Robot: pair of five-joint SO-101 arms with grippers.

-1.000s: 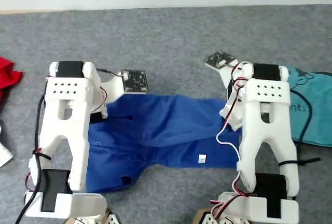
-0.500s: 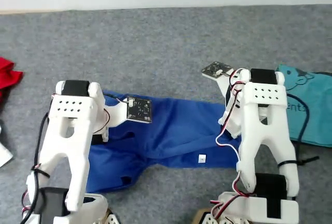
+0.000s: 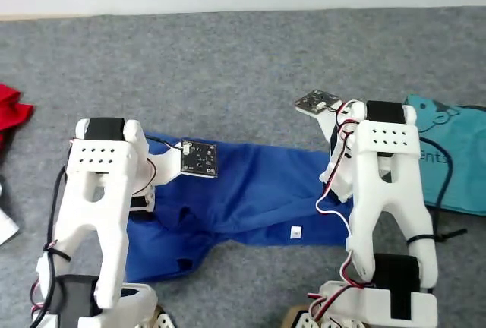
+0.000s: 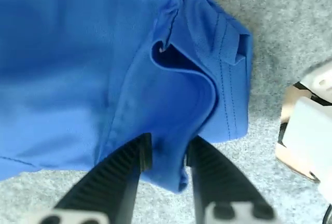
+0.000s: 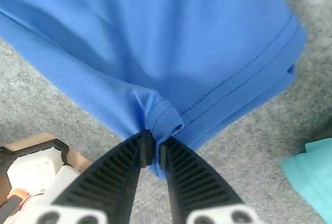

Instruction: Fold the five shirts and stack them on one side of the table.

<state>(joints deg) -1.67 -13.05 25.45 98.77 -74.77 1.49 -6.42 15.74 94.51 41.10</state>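
Fabric of the blue shirt (image 3: pixel 258 191) is lying stretched across the grey tabletop (image 3: pixel 228 62); the left tool (image 4: pixel 167 151) is opening around a fold at its edge, the right tool (image 5: pixel 154 149) is squeezing its hem, near a teal shirt (image 3: pixel 456 168)

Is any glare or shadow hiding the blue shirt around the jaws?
High view: even light, no glare on the blue shirt, only soft shading under the arms. Left wrist view: the pocket of the fold beyond the left gripper is in dark shadow, but the cloth between the jaws reads clearly. Right wrist view: evenly lit, and the right gripper pinch is unobscured.
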